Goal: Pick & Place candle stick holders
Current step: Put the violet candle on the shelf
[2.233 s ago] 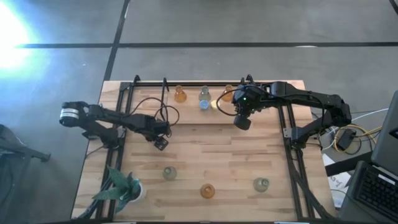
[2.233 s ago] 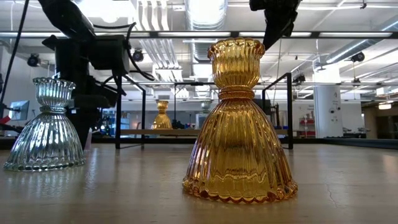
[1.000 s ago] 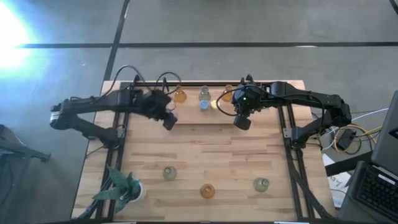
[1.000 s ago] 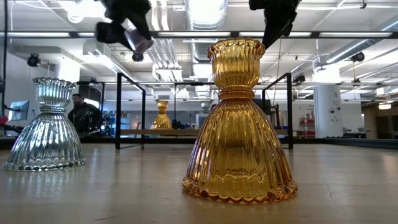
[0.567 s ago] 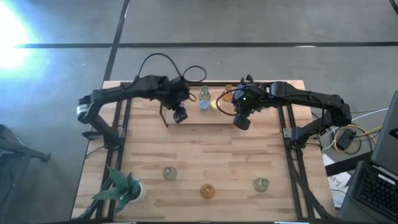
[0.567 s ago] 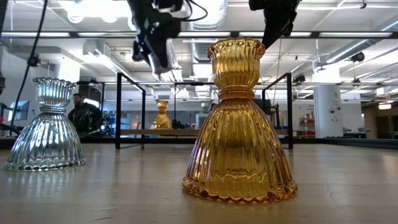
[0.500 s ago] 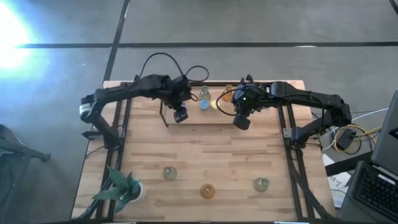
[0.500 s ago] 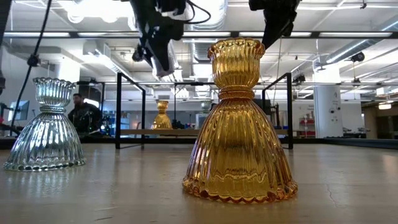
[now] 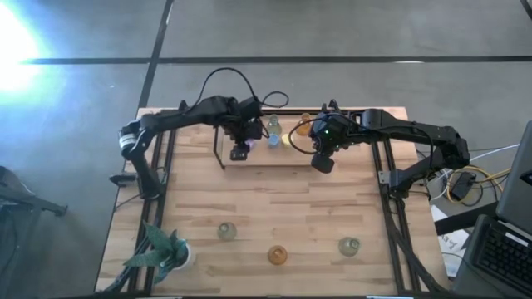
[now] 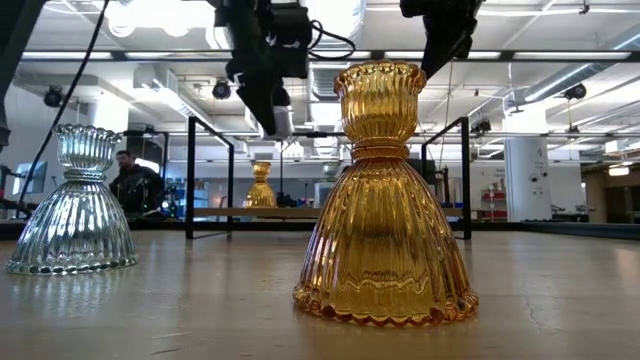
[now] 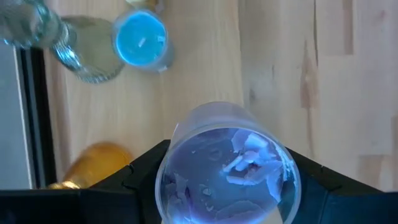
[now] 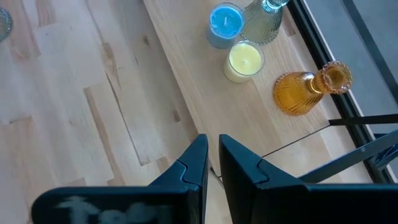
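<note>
My left gripper hangs over the table's far middle, shut on a low round purple holder. Just beyond it stand a blue holder, a clear glass one and an amber one. My right gripper is shut and empty, to the right of a yellow holder and another amber one. Near the table's near edge, two grey-green holders and an amber one stand on their wide bases. My left gripper pinches the purple holder's round side wall between its two fingers, one on each opposite side. The fingers point down from above. The holder is upright with its open top up, lifted clear of the table.
A leafy plant in a white pot stands at the near left corner. Black frame rails run along the left and right sides and the far edge. A person shows in the room behind. Bare wood lies mid-table.
My left gripper has swung toward the table's right and far edge, carrying the purple holder clear of the table, and now hangs next to the far row of holders. It has turned so that its fingers point more straight down. My right arm has kept still.
</note>
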Motion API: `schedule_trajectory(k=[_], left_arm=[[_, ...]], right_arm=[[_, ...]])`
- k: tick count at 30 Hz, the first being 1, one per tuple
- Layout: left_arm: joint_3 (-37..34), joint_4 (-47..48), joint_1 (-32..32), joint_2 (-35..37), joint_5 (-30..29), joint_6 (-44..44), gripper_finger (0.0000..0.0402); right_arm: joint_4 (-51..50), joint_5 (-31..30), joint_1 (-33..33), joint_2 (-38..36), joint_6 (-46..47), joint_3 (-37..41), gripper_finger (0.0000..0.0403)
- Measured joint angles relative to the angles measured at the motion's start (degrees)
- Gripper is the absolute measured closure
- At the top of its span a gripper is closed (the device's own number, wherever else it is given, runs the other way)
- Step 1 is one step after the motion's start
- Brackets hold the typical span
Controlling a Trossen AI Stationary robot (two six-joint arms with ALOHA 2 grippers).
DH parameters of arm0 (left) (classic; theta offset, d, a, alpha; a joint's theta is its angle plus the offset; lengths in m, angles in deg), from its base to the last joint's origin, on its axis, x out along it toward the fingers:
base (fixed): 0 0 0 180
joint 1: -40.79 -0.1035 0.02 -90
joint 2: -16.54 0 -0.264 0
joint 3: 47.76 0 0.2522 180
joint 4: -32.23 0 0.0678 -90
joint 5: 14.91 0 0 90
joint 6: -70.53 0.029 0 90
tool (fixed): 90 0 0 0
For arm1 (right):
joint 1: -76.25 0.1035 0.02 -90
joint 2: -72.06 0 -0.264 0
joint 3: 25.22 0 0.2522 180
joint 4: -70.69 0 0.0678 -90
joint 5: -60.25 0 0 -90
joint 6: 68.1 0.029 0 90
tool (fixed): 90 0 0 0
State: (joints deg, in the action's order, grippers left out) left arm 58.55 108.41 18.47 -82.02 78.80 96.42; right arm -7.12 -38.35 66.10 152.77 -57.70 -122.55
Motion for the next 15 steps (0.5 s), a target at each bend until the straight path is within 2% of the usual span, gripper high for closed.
schedule_trajectory(k=[9, 15], left_arm=[[9.3, 3.1, -3.1, -8.3, 0.4, 5.1, 0.0165], [9.7, 3.2, -3.6, -11.9, 0.7, 6.6, 0.0165]], right_arm=[[0.4, -0.5, 0.0, 0.0, -0.1, 0.0, 0.0369], [0.4, -0.5, 0.0, 0.0, -0.6, 0.0, 0.0369]])
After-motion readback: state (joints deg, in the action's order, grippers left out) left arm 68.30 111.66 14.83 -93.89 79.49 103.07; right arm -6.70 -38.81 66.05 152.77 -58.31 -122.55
